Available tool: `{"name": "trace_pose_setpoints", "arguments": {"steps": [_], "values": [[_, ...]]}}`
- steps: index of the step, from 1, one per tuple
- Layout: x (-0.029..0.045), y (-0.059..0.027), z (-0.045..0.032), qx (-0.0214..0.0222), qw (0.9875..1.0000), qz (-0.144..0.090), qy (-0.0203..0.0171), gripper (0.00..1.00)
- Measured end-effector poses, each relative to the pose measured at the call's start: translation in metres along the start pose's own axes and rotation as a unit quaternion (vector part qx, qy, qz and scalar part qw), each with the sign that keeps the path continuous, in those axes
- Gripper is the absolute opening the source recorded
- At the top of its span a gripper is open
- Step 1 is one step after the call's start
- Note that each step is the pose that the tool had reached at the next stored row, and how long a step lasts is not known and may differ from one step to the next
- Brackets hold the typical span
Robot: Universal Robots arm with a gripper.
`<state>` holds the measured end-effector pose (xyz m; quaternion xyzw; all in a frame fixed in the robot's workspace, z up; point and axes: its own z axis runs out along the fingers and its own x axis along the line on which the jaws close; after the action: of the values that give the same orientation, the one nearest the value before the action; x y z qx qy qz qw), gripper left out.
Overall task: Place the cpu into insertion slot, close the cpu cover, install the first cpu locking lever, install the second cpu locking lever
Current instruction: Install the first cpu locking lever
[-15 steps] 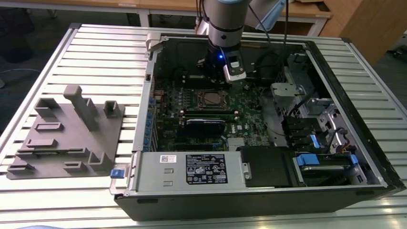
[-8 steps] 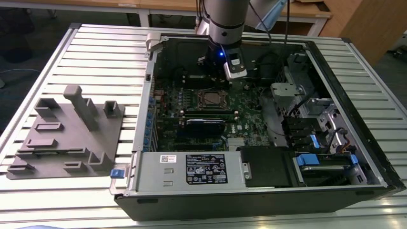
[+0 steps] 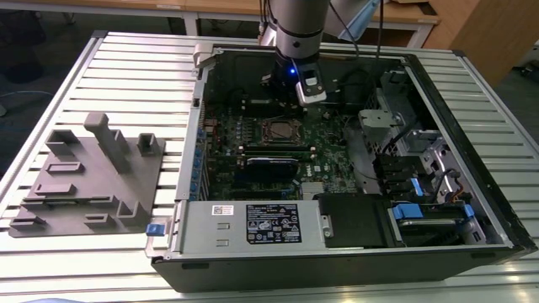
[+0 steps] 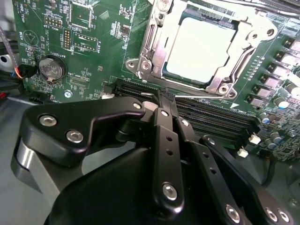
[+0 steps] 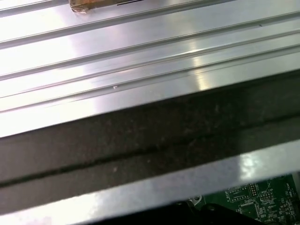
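The arm (image 3: 296, 28) has the usual silver-grey tube look, with a darker band near the wrist and a little blue light (image 3: 291, 70) glowing on it. There's a pale silvery-white box (image 3: 311, 88) mounted on the side, and black cables (image 3: 380, 25) run up behind it. In the second wrist view the gripper (image 4: 165, 96) is mostly matte black. It's got chunky rounded links (image 4: 70, 126), flat bar fingers (image 4: 168, 140), shiny silver screws (image 4: 169, 190) at the joints, and a bright metal ring (image 4: 21, 161) at the base.

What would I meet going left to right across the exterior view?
Grey fixture block → small blue clip → insertion slot → blue drive-bay latch.
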<state>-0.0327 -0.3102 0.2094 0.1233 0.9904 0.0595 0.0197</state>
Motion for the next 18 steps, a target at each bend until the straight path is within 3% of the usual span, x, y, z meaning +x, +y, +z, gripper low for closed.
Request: {"name": "trace_pose_setpoints", "arguments": {"steps": [18], "values": [[0.0015,0.0022,0.0014,0.0007,0.9995,0.032,-0.0040,0.11]]}}
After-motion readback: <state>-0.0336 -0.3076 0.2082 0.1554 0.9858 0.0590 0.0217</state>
